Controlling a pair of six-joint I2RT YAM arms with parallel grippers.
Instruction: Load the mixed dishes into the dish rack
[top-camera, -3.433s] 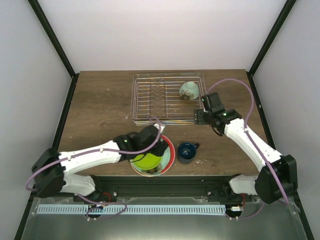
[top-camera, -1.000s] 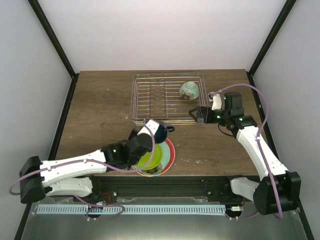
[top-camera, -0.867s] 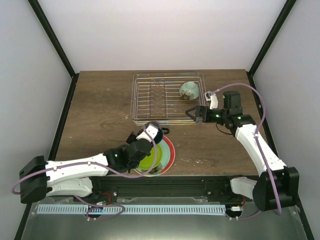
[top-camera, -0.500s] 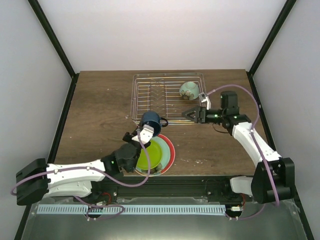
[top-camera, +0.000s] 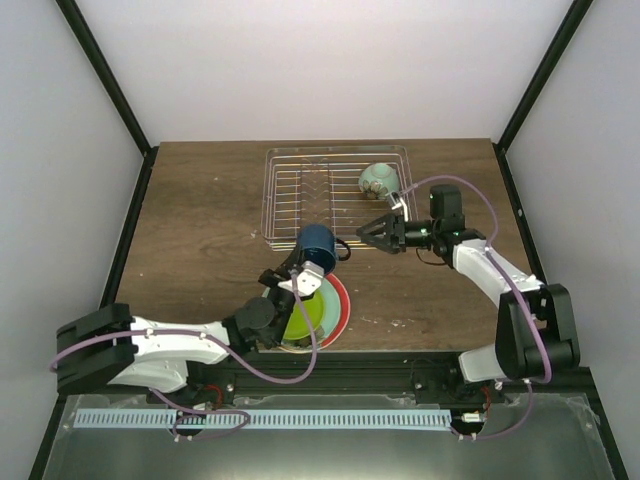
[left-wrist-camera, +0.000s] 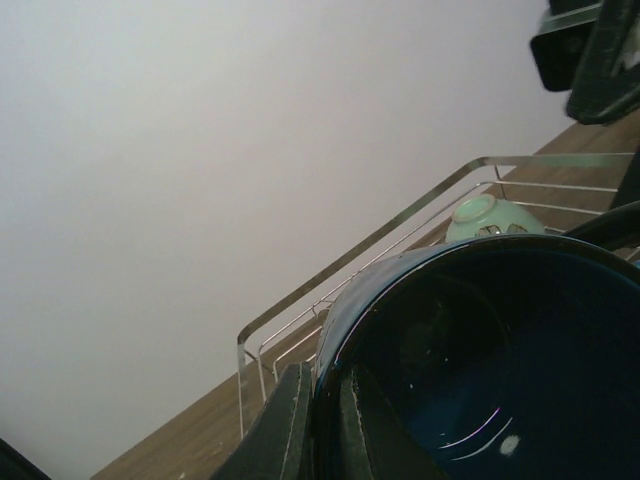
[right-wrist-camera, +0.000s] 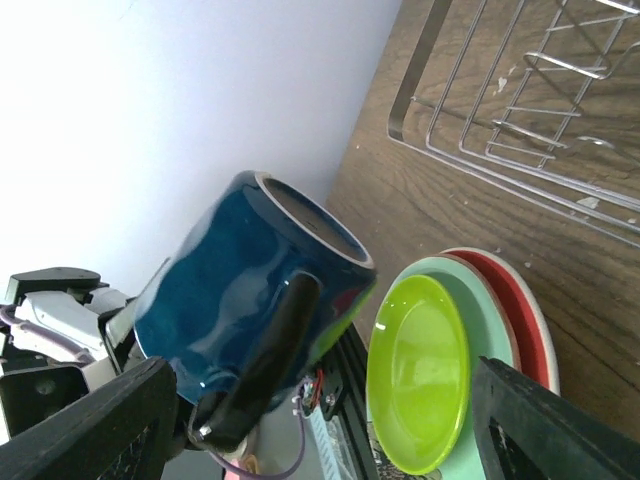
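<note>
A dark-blue mug (top-camera: 318, 243) hangs tilted in the air just in front of the dish rack (top-camera: 335, 150). My left gripper (top-camera: 310, 265) is shut on its rim, with one finger (left-wrist-camera: 290, 420) outside the wall and one inside. In the right wrist view the mug (right-wrist-camera: 230, 280) turns its handle toward my right gripper (right-wrist-camera: 320, 430). That right gripper (top-camera: 368, 232) stands open, close to the right of the handle and not touching it. A pale mint-green bowl (top-camera: 378, 180) lies in the rack's back right. The lime-green plate (top-camera: 298, 320) tops a stack with the red plate (top-camera: 343, 298) lower down.
The plate stack sits at the table's near edge, under my left wrist. A pale green plate (right-wrist-camera: 495, 320) lies between the lime and the red one. The rack's upright dividers (right-wrist-camera: 540, 110) run along its left and middle rows. Bare wood table (top-camera: 200, 220) lies left of the rack.
My left arm has lifted the mug up and to the left, from beside the plates to the rack's front edge. My right gripper has swung left toward the mug.
</note>
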